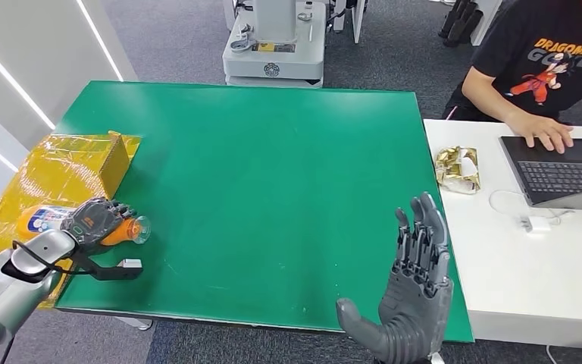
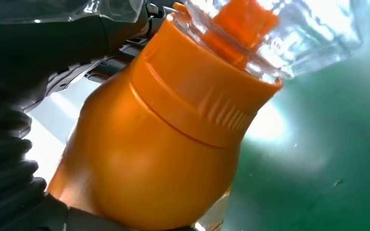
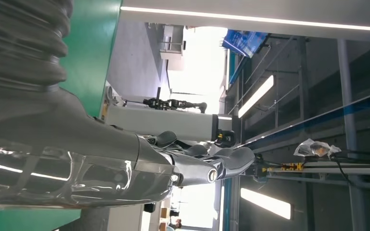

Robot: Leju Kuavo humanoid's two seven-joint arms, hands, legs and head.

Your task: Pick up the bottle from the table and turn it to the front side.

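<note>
At table's edge, left hand (image 1: 95, 220) grips orange, clear-capped bottle (image 1: 125, 230).

My green desk (image 1: 273, 174) carries a yellow taped box (image 1: 76, 163) at its left edge — beside it, the orange bottle (image 1: 53, 220).

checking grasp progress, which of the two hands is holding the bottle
The left hand, wrapped around the orange bottle at the table's left edge; the right hand is held up, holding nothing.

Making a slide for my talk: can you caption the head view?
Left robot hand grips an orange bottle at the green table's edge; right robot hand is raised, open.
</note>
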